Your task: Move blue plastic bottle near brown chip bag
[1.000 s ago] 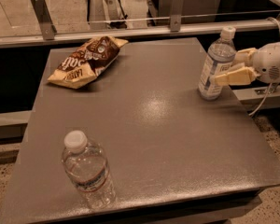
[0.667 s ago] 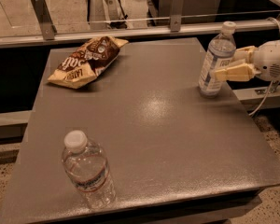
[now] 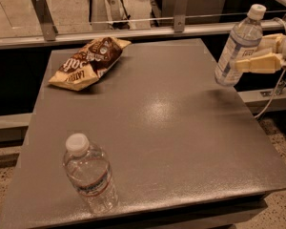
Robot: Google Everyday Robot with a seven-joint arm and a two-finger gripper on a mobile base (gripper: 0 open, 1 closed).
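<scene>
The blue plastic bottle (image 3: 237, 46), tall and slim with a white cap and a white-blue label, hangs tilted in the air above the table's right edge. My gripper (image 3: 250, 56) comes in from the right and is shut on the bottle's middle, with its cream fingers (image 3: 258, 64) around the label. The brown chip bag (image 3: 89, 62) lies flat at the table's far left, well apart from the bottle.
A squat clear bottle (image 3: 90, 173) with a red-blue label band stands at the front left of the grey table (image 3: 171, 128). A metal rail (image 3: 133, 32) with posts runs behind the table. A white cable (image 3: 271, 94) hangs at the right.
My gripper has lifted the blue bottle off the table's right side; it now hangs higher and tilted.
</scene>
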